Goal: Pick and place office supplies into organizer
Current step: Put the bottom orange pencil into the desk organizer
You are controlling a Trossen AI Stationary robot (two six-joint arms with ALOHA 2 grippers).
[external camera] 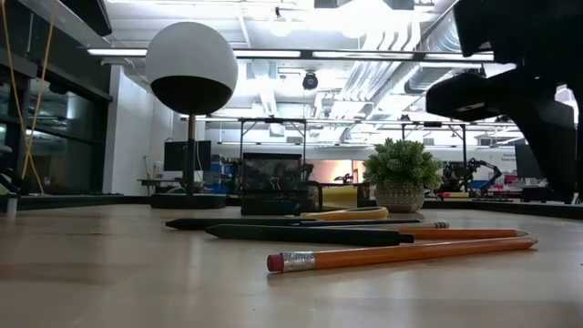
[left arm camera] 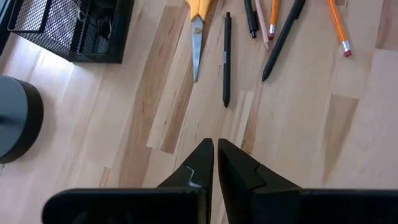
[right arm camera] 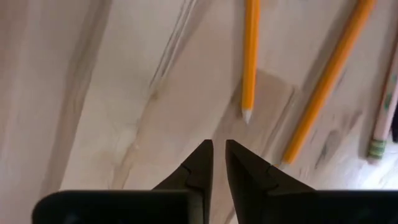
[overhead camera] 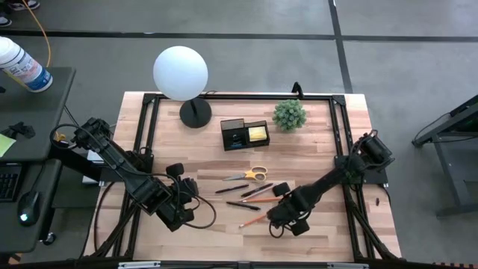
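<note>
The black organizer (overhead camera: 244,134) stands at the table's far middle with a yellow pad (overhead camera: 258,133) in it. Nearer lie yellow-handled scissors (overhead camera: 250,175) and several pens and pencils (overhead camera: 252,196), flat on the wood. My right gripper (right arm camera: 218,144) points down over the table just short of a yellow pencil's tip (right arm camera: 247,114) and an orange pencil (right arm camera: 326,81); its fingertips stand a narrow gap apart with nothing between them. My left gripper (left arm camera: 215,143) hangs shut above bare wood, left of the pens, with the scissors (left arm camera: 196,37) and a black pen (left arm camera: 226,59) ahead of it.
A white globe lamp (overhead camera: 181,72) on a black base stands at the far left, and a small green potted plant (overhead camera: 289,114) sits right of the organizer. A black frame (overhead camera: 149,142) runs along the table's edges. Bare wood lies near the front edge (overhead camera: 224,243).
</note>
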